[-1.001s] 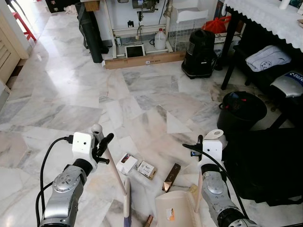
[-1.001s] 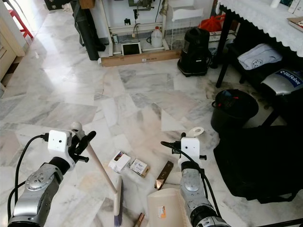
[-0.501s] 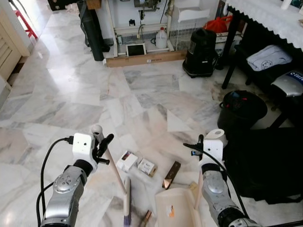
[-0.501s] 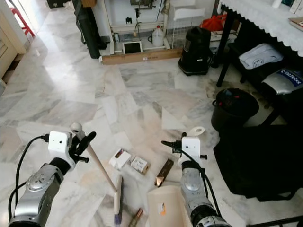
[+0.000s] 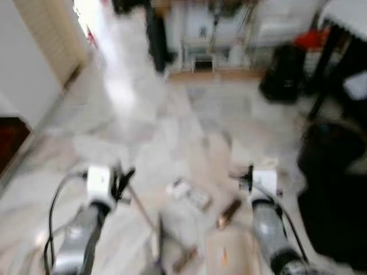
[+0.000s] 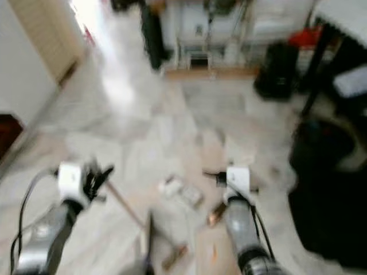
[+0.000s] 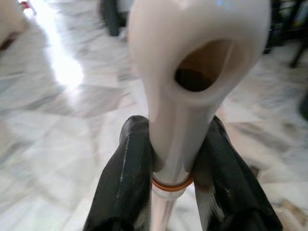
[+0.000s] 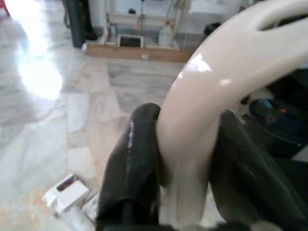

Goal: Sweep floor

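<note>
The head views are blurred by motion. My left gripper (image 5: 123, 179) is shut on the pale broom handle (image 7: 179, 96), whose stick (image 5: 142, 209) slants down to the broom head (image 5: 158, 247) on the marble floor. My right gripper (image 5: 244, 174) is shut on the cream dustpan handle (image 8: 199, 113); the dustpan (image 5: 228, 255) rests low between the arms. Small white boxes (image 5: 189, 192) and a brown strip (image 5: 230, 209) lie on the floor between the grippers. Another small brown piece (image 5: 184, 261) lies beside the broom head.
A black bin (image 5: 332, 143) and a dark bag (image 5: 338, 215) stand at the right. A black vacuum (image 5: 281, 77) and shelving lie at the back. A pale wall and doorway (image 5: 40, 63) close the left side, with open marble floor ahead.
The whole picture has swung and blurred, so the camera is moving; a wall and dark doorway now show at the left. Both grippers keep their holds.
</note>
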Controlling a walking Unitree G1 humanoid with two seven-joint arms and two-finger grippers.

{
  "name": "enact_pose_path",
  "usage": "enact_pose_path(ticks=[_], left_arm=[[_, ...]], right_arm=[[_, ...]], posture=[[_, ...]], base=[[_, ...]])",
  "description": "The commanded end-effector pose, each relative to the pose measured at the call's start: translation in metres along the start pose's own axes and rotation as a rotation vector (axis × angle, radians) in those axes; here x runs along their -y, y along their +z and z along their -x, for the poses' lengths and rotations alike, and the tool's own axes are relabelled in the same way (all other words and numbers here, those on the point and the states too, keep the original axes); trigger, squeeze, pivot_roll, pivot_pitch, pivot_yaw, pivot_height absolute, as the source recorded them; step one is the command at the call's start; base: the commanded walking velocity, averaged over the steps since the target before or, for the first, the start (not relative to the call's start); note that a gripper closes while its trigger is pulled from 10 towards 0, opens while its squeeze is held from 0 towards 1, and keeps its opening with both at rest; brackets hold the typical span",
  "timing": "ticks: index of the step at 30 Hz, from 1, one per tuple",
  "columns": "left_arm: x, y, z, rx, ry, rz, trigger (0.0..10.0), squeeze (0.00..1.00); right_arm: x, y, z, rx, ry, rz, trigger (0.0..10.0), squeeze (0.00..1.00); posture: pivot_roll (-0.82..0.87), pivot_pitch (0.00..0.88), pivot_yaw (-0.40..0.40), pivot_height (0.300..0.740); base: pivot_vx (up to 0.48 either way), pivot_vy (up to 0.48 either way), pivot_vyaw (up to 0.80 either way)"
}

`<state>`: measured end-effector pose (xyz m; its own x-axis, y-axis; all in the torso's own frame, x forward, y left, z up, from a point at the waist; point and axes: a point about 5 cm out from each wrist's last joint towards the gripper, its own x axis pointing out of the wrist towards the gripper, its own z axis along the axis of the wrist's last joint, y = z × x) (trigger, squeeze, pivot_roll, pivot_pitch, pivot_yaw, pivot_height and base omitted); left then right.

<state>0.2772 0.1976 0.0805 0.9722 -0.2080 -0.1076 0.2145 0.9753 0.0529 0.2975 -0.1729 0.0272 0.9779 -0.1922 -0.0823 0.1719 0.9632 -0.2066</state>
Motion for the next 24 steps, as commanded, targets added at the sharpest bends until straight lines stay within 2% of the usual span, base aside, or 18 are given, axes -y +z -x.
enact_pose_path(ticks=[1,8,14,18,20,24], left_arm=[[0.002,0.011,-0.006,0.038,-0.023,-0.025,10.0,0.00],[0.004,0.010,-0.007,0.033,-0.021,-0.032,10.0,0.00],[0.006,0.008,-0.007,0.028,-0.071,-0.041,10.0,0.00],[0.010,0.006,-0.009,-0.002,-0.144,-0.066,10.0,0.00],[0.015,0.001,-0.008,-0.052,-0.223,-0.098,10.0,0.00],[0.017,-0.004,-0.007,-0.094,-0.271,-0.110,10.0,0.00]], right_arm=[[-0.010,-0.012,0.008,-0.075,0.034,-0.009,10.0,0.00],[-0.010,-0.011,0.007,-0.072,0.034,-0.008,10.0,0.00],[-0.009,-0.012,0.007,-0.076,0.031,-0.007,10.0,0.00],[-0.010,-0.011,0.007,-0.074,0.028,-0.013,10.0,0.00],[-0.011,-0.011,0.008,-0.074,0.027,-0.019,10.0,0.00],[-0.013,-0.012,0.009,-0.079,0.032,-0.020,10.0,0.00]], posture=[[0.18,0.084,0.042,0.740],[0.18,0.083,0.042,0.740],[0.18,0.083,0.042,0.740],[0.18,0.084,0.043,0.740],[0.18,0.086,0.045,0.740],[0.18,0.087,0.048,0.740]], base=[[-0.412,0.000,0.00],[-0.040,0.000,0.00],[0.000,0.000,0.00],[0.000,0.000,0.00],[0.000,0.000,0.00],[0.000,0.000,0.00]])
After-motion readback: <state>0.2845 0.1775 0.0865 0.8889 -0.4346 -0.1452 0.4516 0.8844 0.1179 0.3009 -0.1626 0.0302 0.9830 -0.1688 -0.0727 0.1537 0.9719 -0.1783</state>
